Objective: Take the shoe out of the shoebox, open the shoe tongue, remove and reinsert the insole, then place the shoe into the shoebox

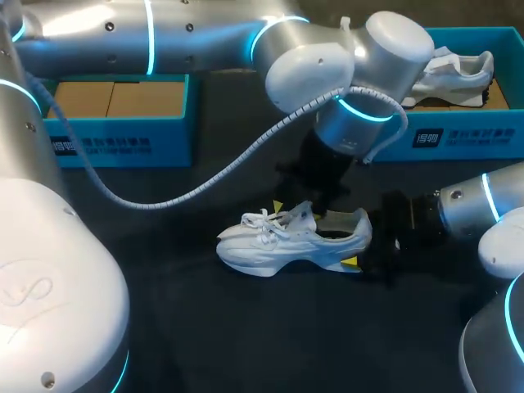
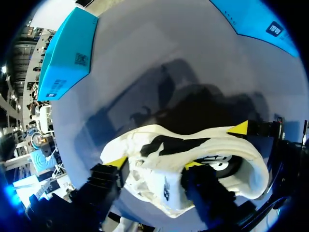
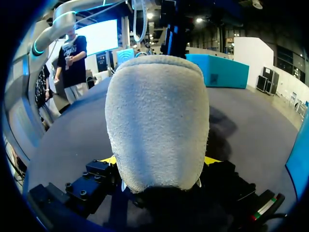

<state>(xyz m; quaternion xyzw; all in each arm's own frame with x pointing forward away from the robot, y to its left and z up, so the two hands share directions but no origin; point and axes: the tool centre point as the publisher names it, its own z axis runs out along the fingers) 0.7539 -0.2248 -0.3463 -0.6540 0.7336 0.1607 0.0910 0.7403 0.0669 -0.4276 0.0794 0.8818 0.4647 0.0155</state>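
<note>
The white shoe (image 1: 286, 241) stands on its sole in the middle of the dark bench (image 1: 246, 327), well apart from the blue shoebox (image 1: 458, 139) at the far right, in which a second shoe (image 1: 454, 74) lies. The left gripper (image 2: 155, 163) comes down from above, and its fingers press the tongue (image 2: 159, 183) from two sides. The right gripper (image 3: 161, 160) holds the heel (image 3: 157, 121) between its fingers.
</note>
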